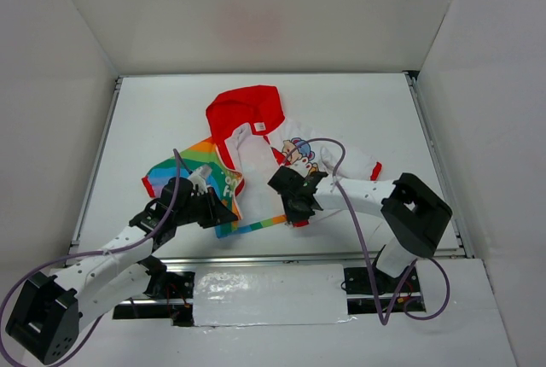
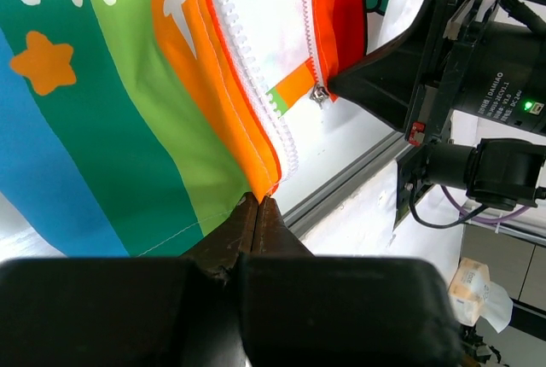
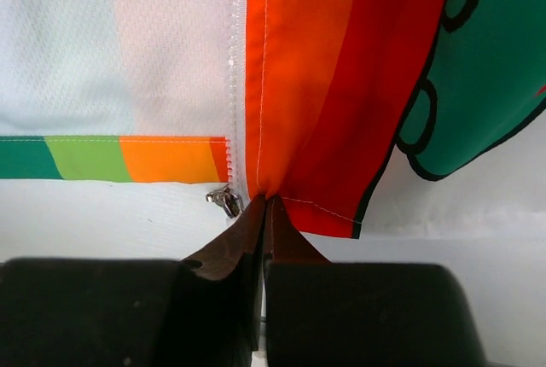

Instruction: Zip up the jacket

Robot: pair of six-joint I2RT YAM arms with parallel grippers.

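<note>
well, we see the jacket [image 1: 256,158] lying unzipped on the table [image 1: 162,102], its red hood [image 1: 246,109] away from the arms. our left gripper [image 2: 258,203] is pinched tight on the rainbow side's hem corner. our right gripper [image 3: 267,205] is pinched tight on the other front's hem, just beside the zipper slider [image 3: 227,201].

Plain white panel walls [image 1: 256,8] enclose a flat white matte surface [image 1: 358,102] on three sides. Thin silver metal rails [image 1: 94,171] frame its edges. A glossy white strip [image 1: 264,294] along the near side reflects light.
</note>
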